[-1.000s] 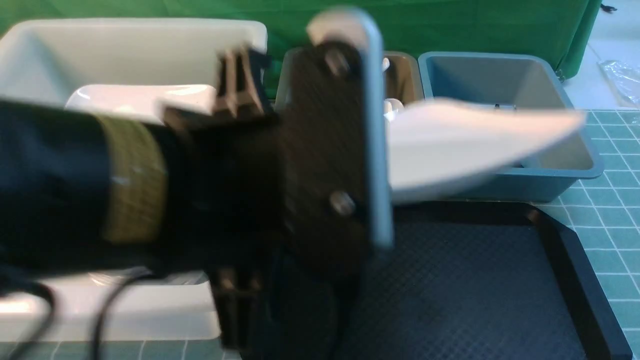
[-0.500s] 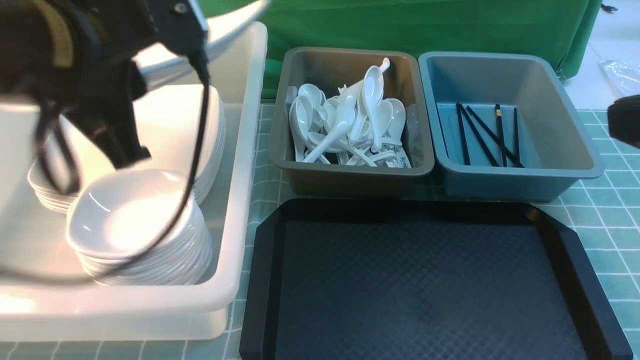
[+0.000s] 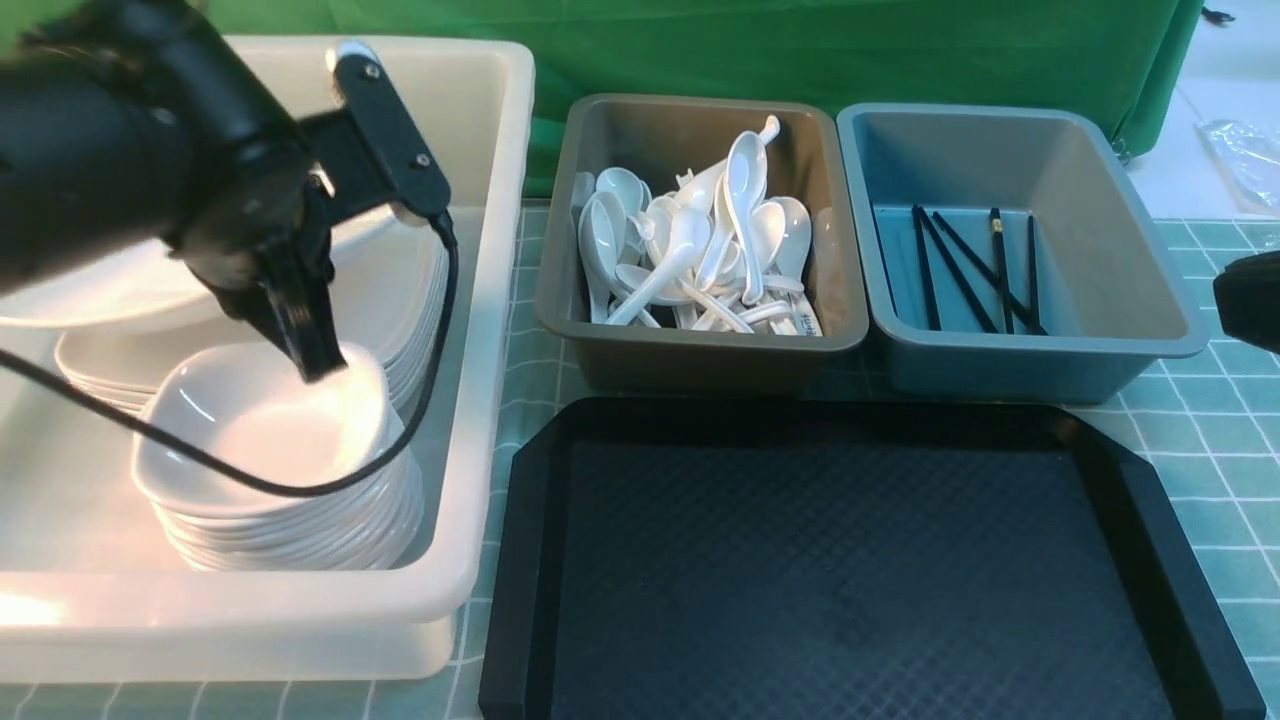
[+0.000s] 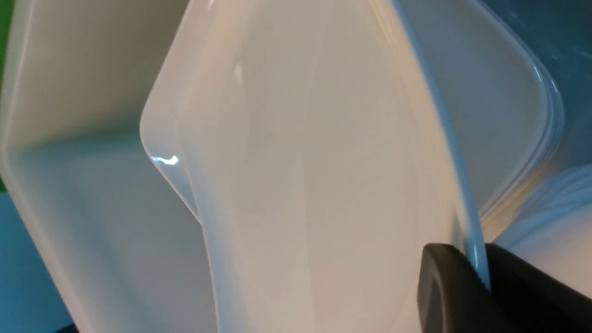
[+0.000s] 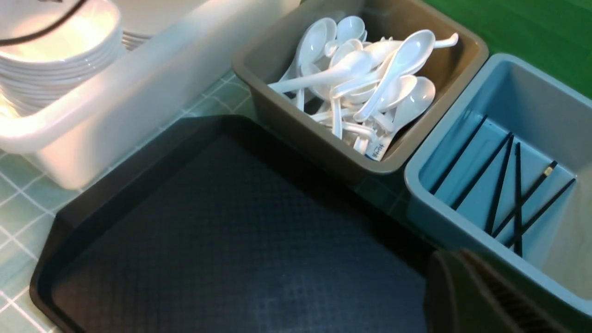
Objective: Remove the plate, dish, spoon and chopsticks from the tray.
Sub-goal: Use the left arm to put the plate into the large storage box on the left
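Observation:
The black tray lies in front with nothing on it; it also shows in the right wrist view. My left gripper is inside the white tub, shut on the rim of the large white plate. In the left wrist view its fingers pinch the plate by the edge, just above a stack of like plates. My right gripper hangs over the tray's far right corner, shut and empty. Spoons and chopsticks lie in the tubs behind.
A stack of small deep dishes stands at the front of the white tub. The grey tub holds several spoons, and the blue tub holds several chopsticks. A green cloth hangs behind.
My left arm has swung the plate from above the tray leftward into the white tub and lowered it over the plate stack. The right arm has come into view at the right edge.

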Tool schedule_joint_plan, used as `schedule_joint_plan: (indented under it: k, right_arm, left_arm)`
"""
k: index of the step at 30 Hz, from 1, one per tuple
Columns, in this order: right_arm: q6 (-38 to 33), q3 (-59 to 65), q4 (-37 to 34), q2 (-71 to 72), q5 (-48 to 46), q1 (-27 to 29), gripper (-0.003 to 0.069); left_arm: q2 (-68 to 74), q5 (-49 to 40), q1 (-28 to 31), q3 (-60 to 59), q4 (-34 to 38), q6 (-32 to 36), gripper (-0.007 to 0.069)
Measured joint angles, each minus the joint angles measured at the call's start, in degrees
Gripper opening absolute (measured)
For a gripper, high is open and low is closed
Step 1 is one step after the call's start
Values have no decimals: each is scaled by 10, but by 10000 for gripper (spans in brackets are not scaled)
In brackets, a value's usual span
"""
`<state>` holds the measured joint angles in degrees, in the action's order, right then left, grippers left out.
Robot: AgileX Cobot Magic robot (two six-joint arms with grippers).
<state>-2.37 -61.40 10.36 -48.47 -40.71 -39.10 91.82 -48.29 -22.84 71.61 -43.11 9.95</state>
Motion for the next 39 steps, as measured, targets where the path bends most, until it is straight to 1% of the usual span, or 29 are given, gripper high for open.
schedule_joint_plan:
  k: [4, 6, 7, 8, 10, 11, 12, 13, 14, 16, 17, 19, 21, 22, 24, 29, 33, 34, 36, 39]
  right_arm:
    - [-1, 0, -1, 0, 0, 0, 22]
    - [-1, 0, -2, 0, -2, 0, 22]
    - [-1, 0, -2, 0, -4, 0, 22]
    - [-1, 0, -2, 0, -5, 0, 22]
    - [-1, 0, -2, 0, -9, 0, 22]
    - [-1, 0, -2, 0, -9, 0, 22]
    - [-1, 0, -3, 0, -13, 0, 22]
    - [-1, 0, -3, 0, -13, 0, 22]
    - [-1, 0, -6, 0, -17, 0, 22]
    - [-2, 0, -8, 0, -21, 0, 22]
    - [-2, 0, -8, 0, -21, 0, 22]
    - [-3, 0, -11, 0, -24, 0, 22]
    - [-3, 0, -13, 0, -25, 0, 22]
    - [-3, 0, -15, 0, -25, 0, 22]
    - [-3, 0, -22, 0, -25, 0, 22]
    - [-3, 0, -25, 0, -25, 0, 22]
    - [-3, 0, -26, 0, -25, 0, 22]
    - [-3, 0, -27, 0, -25, 0, 22]
    - [-3, 0, -27, 0, -26, 0, 22]
    - [-4, 0, -27, 0, -28, 0, 24]
  left_arm:
    - [16, 0, 0, 0, 5, -42, 36]
    - [20, 0, 0, 0, 10, -50, 63]
    - [23, 0, 0, 0, 13, -56, 95]
    - [23, 0, 0, 0, 13, -57, 99]
    - [25, 2, 1, 0, 19, -59, 173]
    - [26, 3, 1, 1, 20, -59, 187]
    - [26, 6, 1, 1, 24, -60, 244]
    - [26, 7, 1, 1, 25, -60, 258]
    - [26, 8, 1, 1, 28, -60, 321]
    - [26, 8, 0, 1, 30, -60, 375]
    - [25, 8, 0, 1, 31, -61, 382]
    - [16, 10, -4, 1, 47, -63, 467]
    - [10, 13, -7, 1, 58, -63, 491]
    - [-2, 21, -14, 1, 72, -63, 518]
    - [-22, 33, -25, 1, 87, -62, 546]
    - [-70, 45, -43, 1, 98, -61, 566]
    - [-111, 49, -56, 1, 122, -61, 566]
    - [-133, 52, -64, 1, 141, -61, 559]
    - [-168, 56, -78, 1, 181, -61, 523]
    - [-219, 60, -94, 1, 229, -61, 403]
